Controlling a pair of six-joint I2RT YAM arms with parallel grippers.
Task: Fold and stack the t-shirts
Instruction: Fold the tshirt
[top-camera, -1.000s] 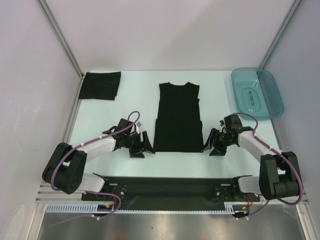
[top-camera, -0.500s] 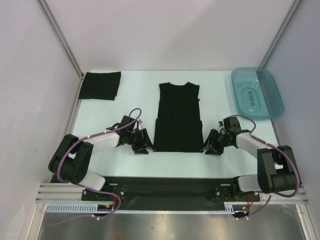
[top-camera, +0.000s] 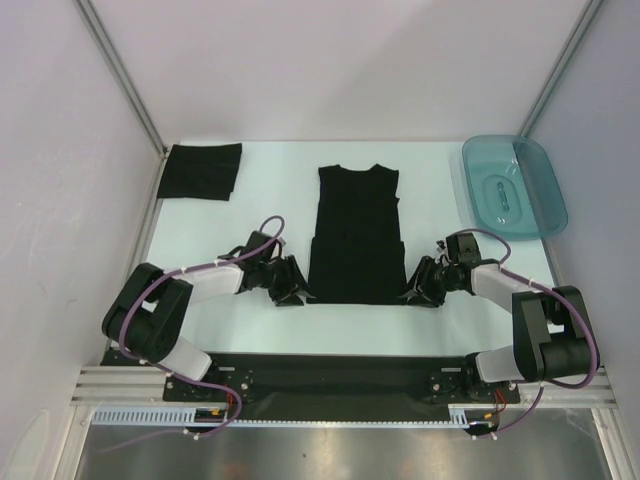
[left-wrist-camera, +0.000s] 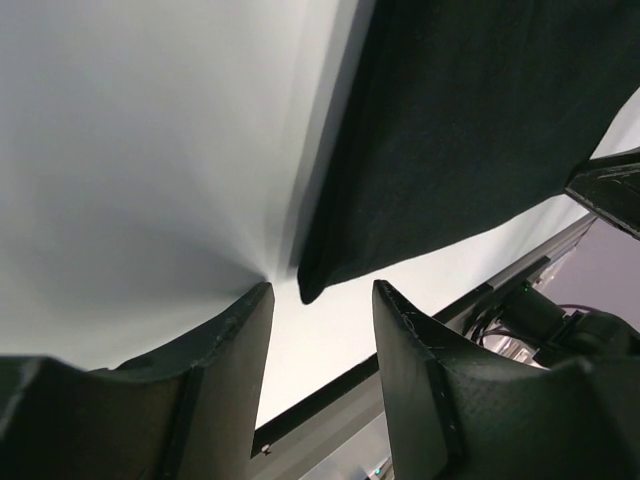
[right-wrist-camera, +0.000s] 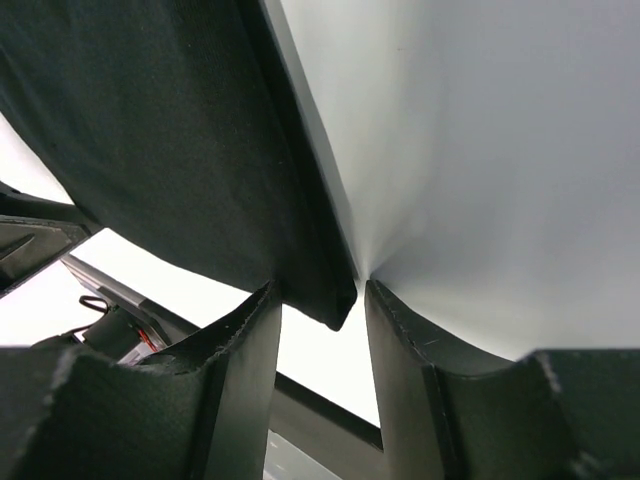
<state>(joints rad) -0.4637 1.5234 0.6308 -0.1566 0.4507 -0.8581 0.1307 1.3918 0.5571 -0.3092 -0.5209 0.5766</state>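
A black t-shirt (top-camera: 357, 235), folded into a long strip, lies flat in the middle of the table, collar at the far end. A second t-shirt (top-camera: 201, 171), folded into a small rectangle, rests at the far left. My left gripper (top-camera: 292, 290) sits low at the strip's near left corner, open; in the left wrist view that corner (left-wrist-camera: 312, 282) pokes just between the fingertips of the left gripper (left-wrist-camera: 320, 287). My right gripper (top-camera: 412, 290) is at the near right corner, open, and the right wrist view shows the cloth corner (right-wrist-camera: 335, 300) between the tips of the right gripper (right-wrist-camera: 320, 285).
A translucent teal tray (top-camera: 545, 200) stands at the far right. The black base rail (top-camera: 330, 375) runs along the near table edge behind both grippers. Grey walls close in the left and right sides.
Both grippers have slid inward to the near corners of the middle t-shirt, and their jaws have narrowed. The shirts have not moved.
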